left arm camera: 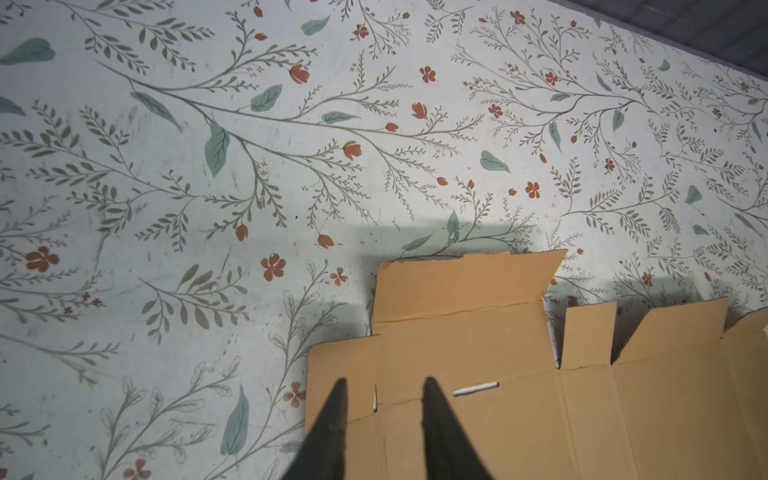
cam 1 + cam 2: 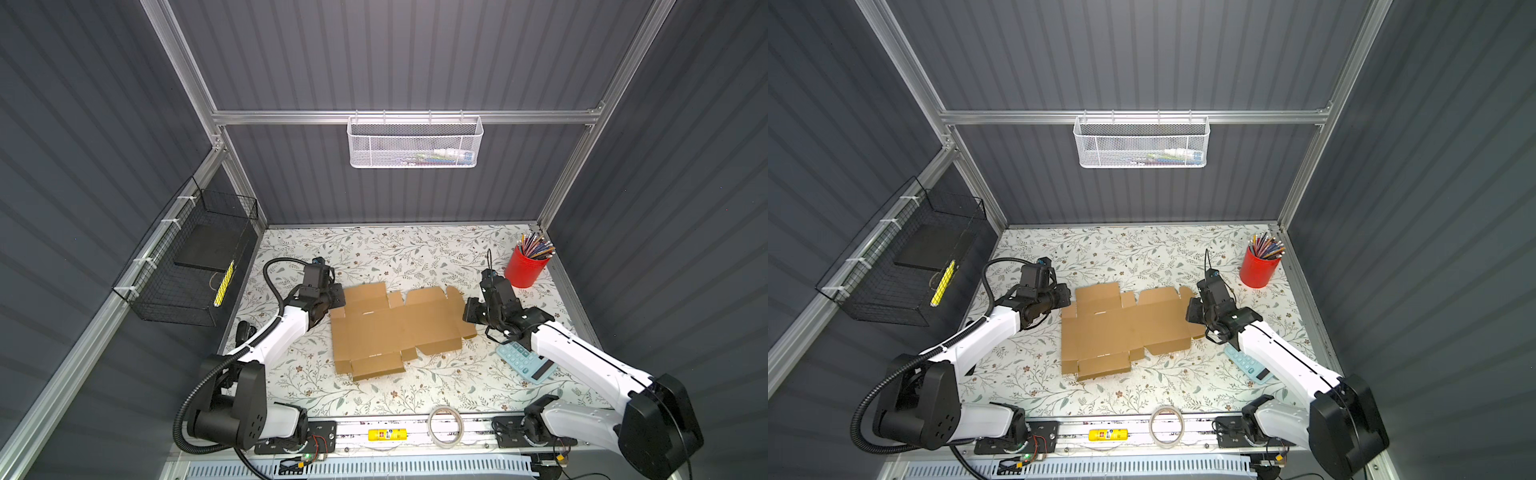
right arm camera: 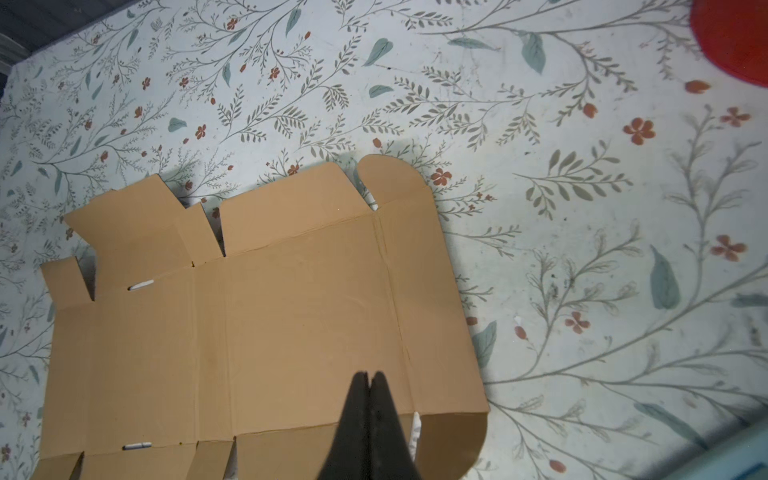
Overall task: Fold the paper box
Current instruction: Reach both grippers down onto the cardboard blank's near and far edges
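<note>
Pincers, two. Left gripper (image 1: 384, 382): my fingers spread, over a corner of the paper box (image 2: 395, 328). Right gripper (image 3: 368, 374): my fingers pressed together, over the opposite end. Paper box: flat unfolded sheet, mid-table (image 2: 374, 249), between my two arms. Near my right arm: calculator (image 2: 525, 361), red pencil cup (image 2: 524, 268). Front rail: tape roll (image 2: 445, 426).

Your paper box (image 2: 399, 328) is matt brown corrugated cardboard. The table cover (image 2: 374, 257) looks smooth, faintly scuffed, and the hanging basket (image 2: 415, 141) is white metal mesh.
</note>
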Robot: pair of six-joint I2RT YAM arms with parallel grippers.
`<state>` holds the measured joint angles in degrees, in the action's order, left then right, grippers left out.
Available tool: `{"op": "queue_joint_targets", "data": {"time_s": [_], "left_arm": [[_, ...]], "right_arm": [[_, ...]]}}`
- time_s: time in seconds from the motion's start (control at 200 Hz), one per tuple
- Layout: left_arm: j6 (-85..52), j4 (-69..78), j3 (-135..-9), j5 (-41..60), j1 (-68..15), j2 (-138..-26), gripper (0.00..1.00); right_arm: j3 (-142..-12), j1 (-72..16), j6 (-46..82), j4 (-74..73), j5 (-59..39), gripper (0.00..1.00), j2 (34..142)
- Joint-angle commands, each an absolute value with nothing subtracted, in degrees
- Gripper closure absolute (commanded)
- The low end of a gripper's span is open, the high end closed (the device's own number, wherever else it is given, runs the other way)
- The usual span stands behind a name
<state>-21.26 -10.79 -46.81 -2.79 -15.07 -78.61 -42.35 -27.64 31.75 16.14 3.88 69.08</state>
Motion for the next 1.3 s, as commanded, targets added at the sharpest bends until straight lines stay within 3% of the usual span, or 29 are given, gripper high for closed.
{"op": "queue_joint_targets", "data": {"time_s": [0.0, 0.45, 1.296], "left_arm": [[-23.1, -10.7, -45.1, -0.5, -15.9, -78.5, 1.00], [-26.9, -9.7, -36.9, -1.3, -17.0, -76.0, 1.00], [-30.3, -7.6, -36.2, -2.0, -17.2, -82.6, 1.00]], "right_arm": [[-44.0, -29.4, 33.3, 15.6, 2.2, 1.00, 71.0], [-46.1, -33.9, 37.0, 14.5, 0.8, 1.00, 78.7], [-47.3, -34.5, 40.9, 9.3, -4.1, 1.00, 89.1]]}}
